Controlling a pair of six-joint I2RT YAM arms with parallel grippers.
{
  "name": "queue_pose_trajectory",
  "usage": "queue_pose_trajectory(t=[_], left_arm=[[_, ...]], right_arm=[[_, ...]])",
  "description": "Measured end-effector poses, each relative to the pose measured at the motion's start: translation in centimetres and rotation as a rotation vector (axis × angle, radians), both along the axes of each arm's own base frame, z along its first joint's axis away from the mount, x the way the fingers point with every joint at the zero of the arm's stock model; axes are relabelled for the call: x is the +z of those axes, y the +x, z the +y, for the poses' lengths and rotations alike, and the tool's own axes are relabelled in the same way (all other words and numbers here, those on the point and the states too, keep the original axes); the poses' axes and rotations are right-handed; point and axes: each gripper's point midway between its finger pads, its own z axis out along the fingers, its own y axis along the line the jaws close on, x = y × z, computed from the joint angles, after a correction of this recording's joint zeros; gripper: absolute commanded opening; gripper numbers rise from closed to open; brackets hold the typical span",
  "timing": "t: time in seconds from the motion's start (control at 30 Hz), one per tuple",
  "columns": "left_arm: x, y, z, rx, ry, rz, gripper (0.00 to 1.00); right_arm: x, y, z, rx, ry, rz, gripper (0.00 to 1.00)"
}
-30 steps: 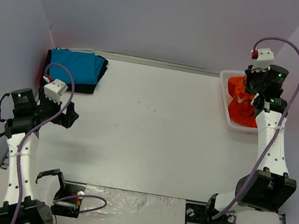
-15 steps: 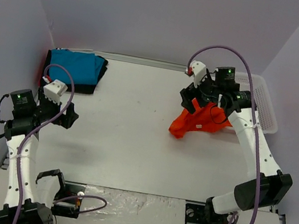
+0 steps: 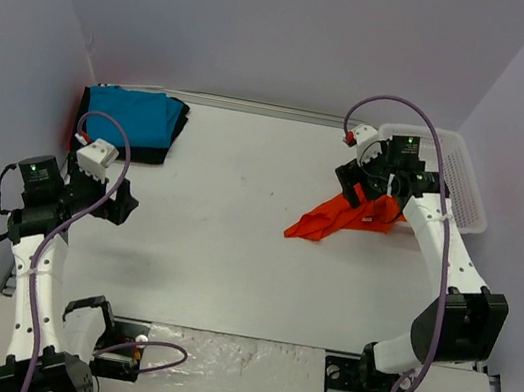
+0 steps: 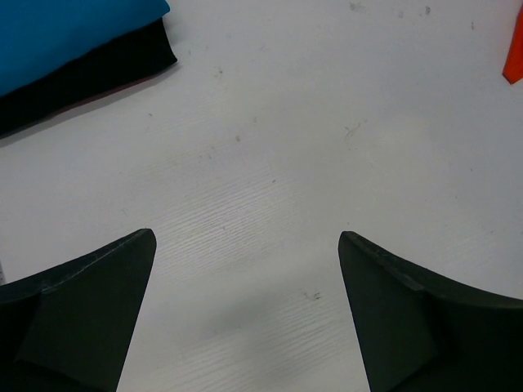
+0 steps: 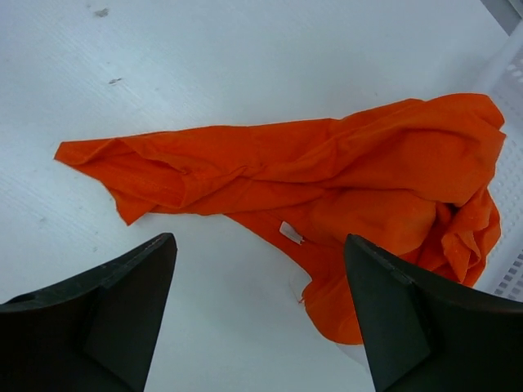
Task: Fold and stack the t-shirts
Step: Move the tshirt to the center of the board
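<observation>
The orange-red t-shirt [image 3: 344, 219] lies crumpled on the table beside the basket; in the right wrist view it [image 5: 327, 175] spreads out with a white tag showing. My right gripper [image 3: 371, 180] hovers over its right end, open, with nothing between the fingers [image 5: 261, 269]. A folded turquoise t-shirt [image 3: 132, 116] rests on a black one [image 3: 172, 140] at the far left; both show in the left wrist view, turquoise [image 4: 65, 28] over black [image 4: 98, 77]. My left gripper [image 4: 245, 245] is open above bare table, well short of that stack.
A white mesh basket [image 3: 458, 180] stands at the far right against the wall, its edge [image 5: 511, 73] touching the orange shirt. Purple cables loop off both arms. Walls close in the left, back and right sides.
My right gripper carried the orange shirt out of the basket to the table, opened and let it drop. The shirt now lies flatter. The left arm has not moved.
</observation>
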Motion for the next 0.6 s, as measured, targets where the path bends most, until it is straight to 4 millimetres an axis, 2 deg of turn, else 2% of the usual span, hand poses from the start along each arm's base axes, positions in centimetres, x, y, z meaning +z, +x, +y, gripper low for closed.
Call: queue_pose_trajectory(t=[0.1,0.23,0.37,0.43,0.47,0.57,0.6], left_arm=[[-0.1,0.0,-0.1,-0.005,-0.006,0.004,0.94],[-0.3,0.1,-0.2,-0.011,-0.016,0.014,0.94],[-0.3,0.1,-0.2,-0.013,-0.017,0.014,0.94],[-0.3,0.0,-0.2,-0.013,-0.018,0.016,0.94],[-0.3,0.0,-0.2,-0.013,-0.018,0.016,0.94],[-0.3,0.0,-0.2,-0.013,-0.018,0.017,0.94],[-0.4,0.0,-0.2,-0.013,-0.018,0.018,0.94]], right_arm=[[-0.8,0.9,-1.9,-0.085,-0.011,-0.012,0.82],[-2.5,3.1,-5.9,-0.232,-0.039,-0.005,0.80],[-5.9,5.8,-9.3,-0.345,-0.062,0.051,0.79],[-7.3,6.4,-10.3,-0.374,-0.068,0.079,0.77],[-8.7,6.9,-11.0,-0.393,-0.070,0.107,0.76],[-10.5,7.3,-12.1,-0.429,-0.074,0.145,0.62],[-10.8,7.4,-12.3,-0.433,-0.073,0.152,0.48]])
